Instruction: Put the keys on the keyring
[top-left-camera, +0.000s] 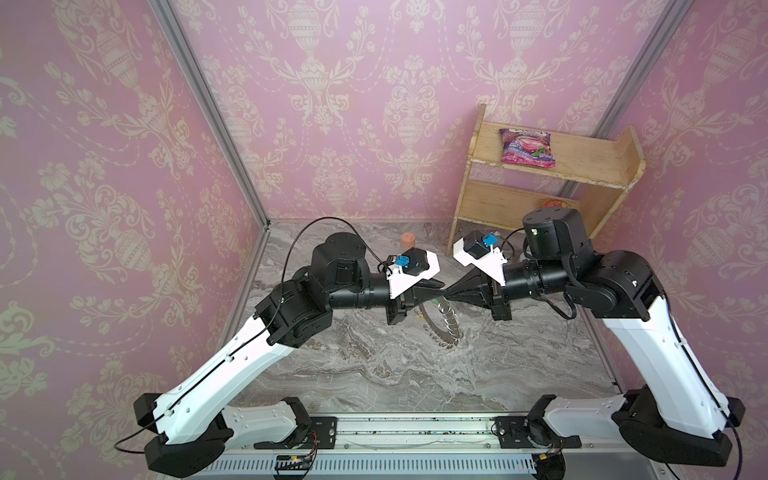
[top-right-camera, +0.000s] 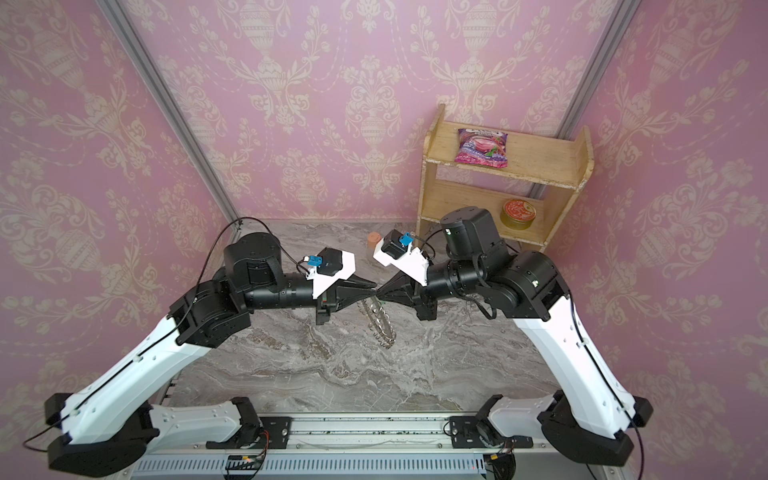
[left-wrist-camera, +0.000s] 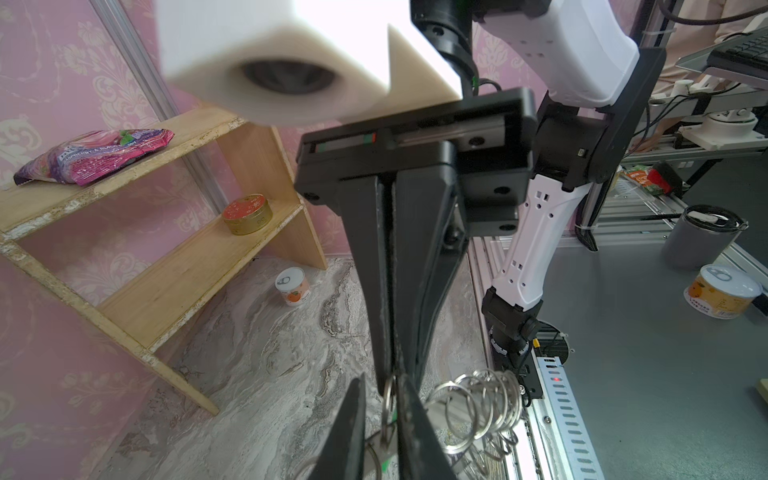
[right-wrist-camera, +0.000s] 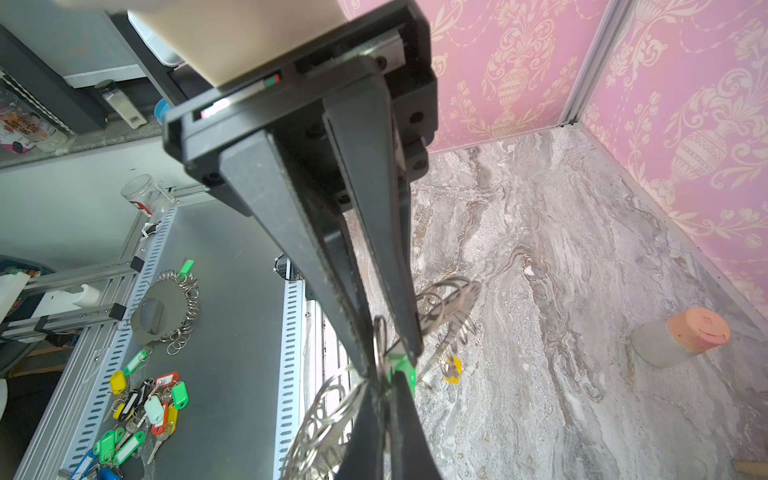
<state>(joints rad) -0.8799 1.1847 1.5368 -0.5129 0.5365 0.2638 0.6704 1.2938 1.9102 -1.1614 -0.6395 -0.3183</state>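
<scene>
Left gripper: nearly closed, seemingly pinching green key | green key: at the meeting tips, beside the pinched ring | keyring: on edge under both tips, over table middle | yellow key: just beside keyring, lower down | right gripper: pressed together on one keyring wire ring, tip-to-tip with left gripper
</scene>
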